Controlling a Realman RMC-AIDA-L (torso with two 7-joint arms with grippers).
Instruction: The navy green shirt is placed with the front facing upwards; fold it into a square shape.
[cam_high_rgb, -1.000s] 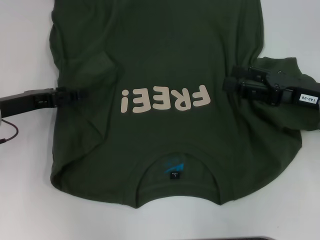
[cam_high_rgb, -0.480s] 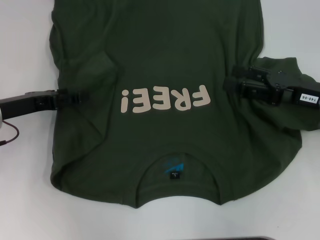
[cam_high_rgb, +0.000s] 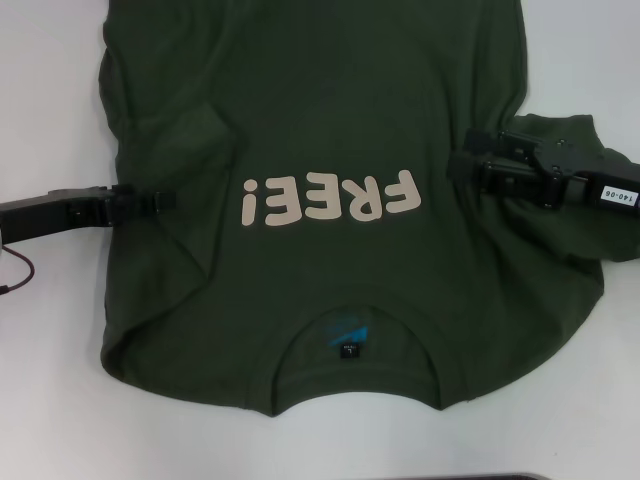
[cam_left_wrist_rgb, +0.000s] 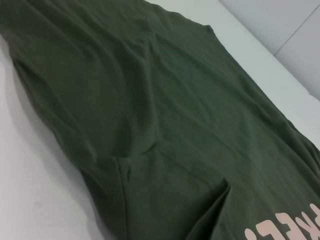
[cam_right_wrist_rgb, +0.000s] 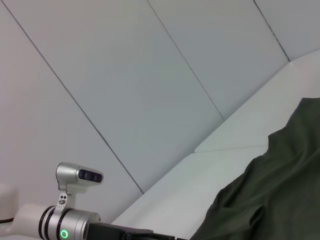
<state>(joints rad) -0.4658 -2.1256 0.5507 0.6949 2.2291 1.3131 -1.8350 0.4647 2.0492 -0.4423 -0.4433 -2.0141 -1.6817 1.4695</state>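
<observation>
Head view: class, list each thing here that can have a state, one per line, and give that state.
navy green shirt: spread front-up on the table, "FREE!" print showing, left sleeve folded in over the body, not yet square.
neck label: exposed inside the collar.
left gripper: at the shirt's left edge, height above the cloth unclear.
right gripper: at the shirt's right side, over the bunched right sleeve.
table: white, bearing the shirt.

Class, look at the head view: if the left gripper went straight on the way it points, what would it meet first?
Probably the plain cloth of the navy green shirt, near its left edge, as the left gripper points partly down, though its height above the cloth is unclear.
</observation>
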